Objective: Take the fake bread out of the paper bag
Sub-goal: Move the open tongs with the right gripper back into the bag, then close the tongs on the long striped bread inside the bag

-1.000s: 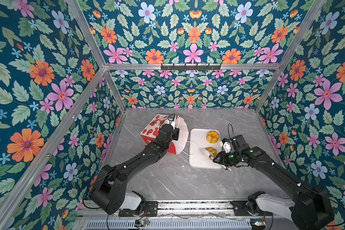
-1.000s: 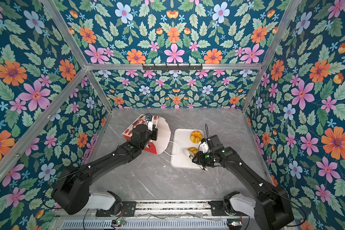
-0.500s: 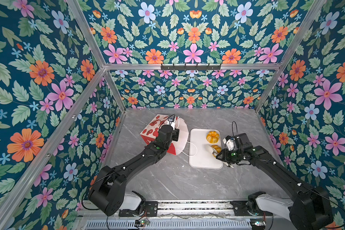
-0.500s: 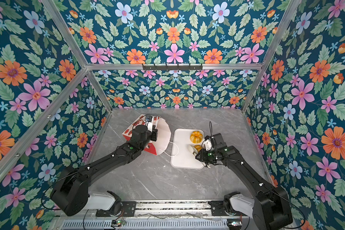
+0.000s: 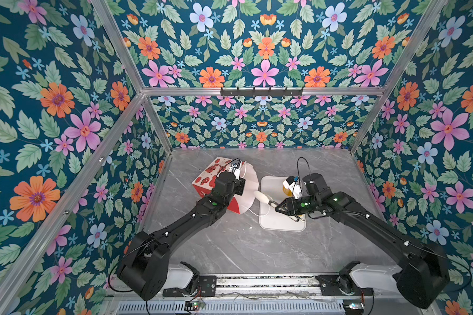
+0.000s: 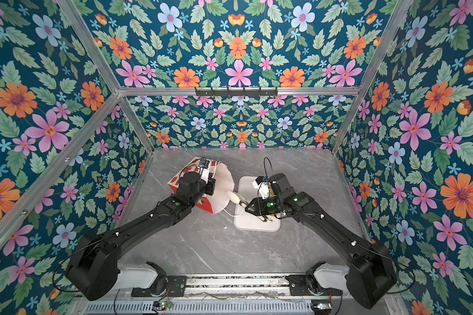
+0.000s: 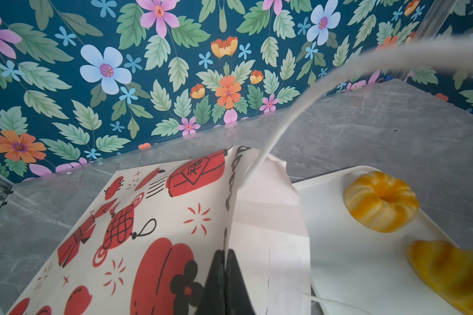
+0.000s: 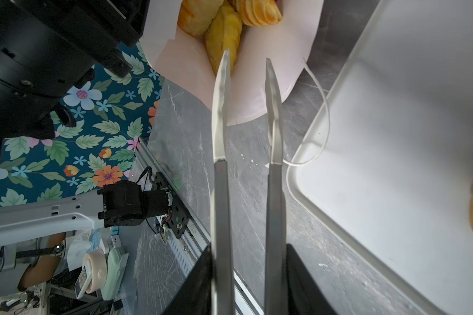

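**Table** (image 5: 243, 251): grey, marble-patterned, matt surface enclosed by flower-printed walls.

**Paper bag** (image 5: 205, 177): lies on its side left of centre in both top views, with its mouth toward the tray. The paper is white and creased, printed with red lanterns, knots and rounded figures outlined in black. The left wrist view (image 7: 148, 231) shows a character on one lantern and black lettering along a fold. Neither can be read.

**Tray** (image 5: 273, 222): flat white rectangle with rounded corners and a raised rim, just right of the bag at centre frame.

**Fake bread** (image 8: 223, 32): glossy golden-yellow pieces.
- Only the right wrist view shows the pieces inside the bag mouth, at least three, ridged and packed together.
- Only the left wrist view shows clearly the two pieces on the tray, a fluted ring (image 7: 381, 200) and a croissant (image 7: 453, 270), lying apart.
- In the top views the right arm covers most of them.

**Left gripper** (image 7: 225, 257): black fingers clenched on the bag's edge, with the paper pinched between them.

**Right gripper** (image 8: 247, 64): black fingers holding tongs, their long grey arms with whitish tips parted, with nothing between the tips. The tips sit at the bag mouth (image 5: 258, 194). One overlaps a yellow piece, but contact cannot be told.

**Cord handle** (image 8: 325, 109): thin white loop trailing from the bag across the tray rim.
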`<state>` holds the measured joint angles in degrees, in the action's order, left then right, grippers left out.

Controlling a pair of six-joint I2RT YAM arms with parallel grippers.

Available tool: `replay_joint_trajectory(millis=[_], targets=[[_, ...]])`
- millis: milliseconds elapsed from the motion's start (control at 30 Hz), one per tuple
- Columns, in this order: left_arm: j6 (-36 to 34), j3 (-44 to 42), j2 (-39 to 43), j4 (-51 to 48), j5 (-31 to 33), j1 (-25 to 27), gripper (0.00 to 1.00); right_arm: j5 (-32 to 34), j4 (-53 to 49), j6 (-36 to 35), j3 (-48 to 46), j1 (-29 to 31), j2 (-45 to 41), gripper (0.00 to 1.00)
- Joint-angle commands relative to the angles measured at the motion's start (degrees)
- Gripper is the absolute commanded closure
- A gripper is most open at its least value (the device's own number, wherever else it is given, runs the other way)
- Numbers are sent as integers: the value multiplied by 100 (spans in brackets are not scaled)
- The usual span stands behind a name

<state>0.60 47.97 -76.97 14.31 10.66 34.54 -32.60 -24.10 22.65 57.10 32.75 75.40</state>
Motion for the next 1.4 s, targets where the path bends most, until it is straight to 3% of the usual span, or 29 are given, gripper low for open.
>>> replay_joint_trajectory(millis=[0,400,967,1200,1367], targets=[[-205,-37,79,29,-188,6,100,8,541,-301,317,249,506,59],[-311,-4,244,-546,-435,0,100,726,922,-990,1233,390,2202,54],[-219,137,121,-580,-687,0,100,922,1092,-1257,1986,390,3175,51],[-218,152,92,-508,-732,0,100,681,1102,-1186,2194,398,3512,50],[-215,142,120,-491,-758,0,100,675,1067,-1197,2287,442,3652,54]])
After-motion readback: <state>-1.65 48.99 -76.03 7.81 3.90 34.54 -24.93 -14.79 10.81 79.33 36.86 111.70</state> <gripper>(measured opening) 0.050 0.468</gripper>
